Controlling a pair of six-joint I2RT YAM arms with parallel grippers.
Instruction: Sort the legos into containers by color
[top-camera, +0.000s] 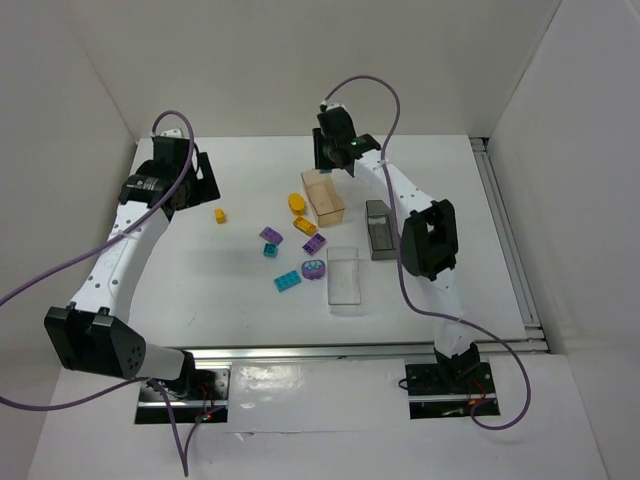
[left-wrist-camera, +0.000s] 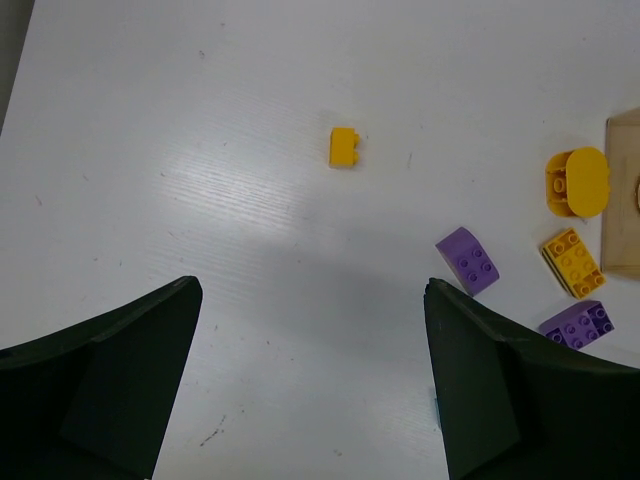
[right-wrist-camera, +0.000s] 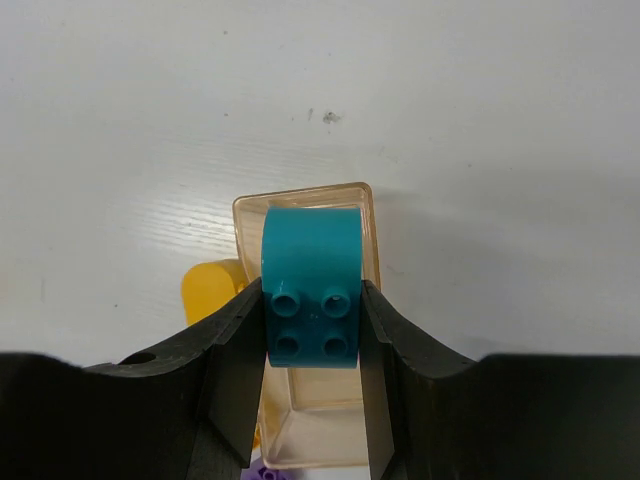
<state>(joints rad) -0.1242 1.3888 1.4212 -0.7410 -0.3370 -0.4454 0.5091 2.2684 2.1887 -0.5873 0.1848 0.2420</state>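
1. Gripping a teal rounded brick (right-wrist-camera: 310, 270) by its sides, the right end effector (right-wrist-camera: 312, 335) hangs over the tan box (right-wrist-camera: 372, 250).
2. The left end effector (left-wrist-camera: 310, 290) gapes wide, empty; a small yellow brick (left-wrist-camera: 343, 147) lies on the bench (left-wrist-camera: 200, 150) at its 12 o'clock.

Tan box (left-wrist-camera: 622, 230) partly off-frame
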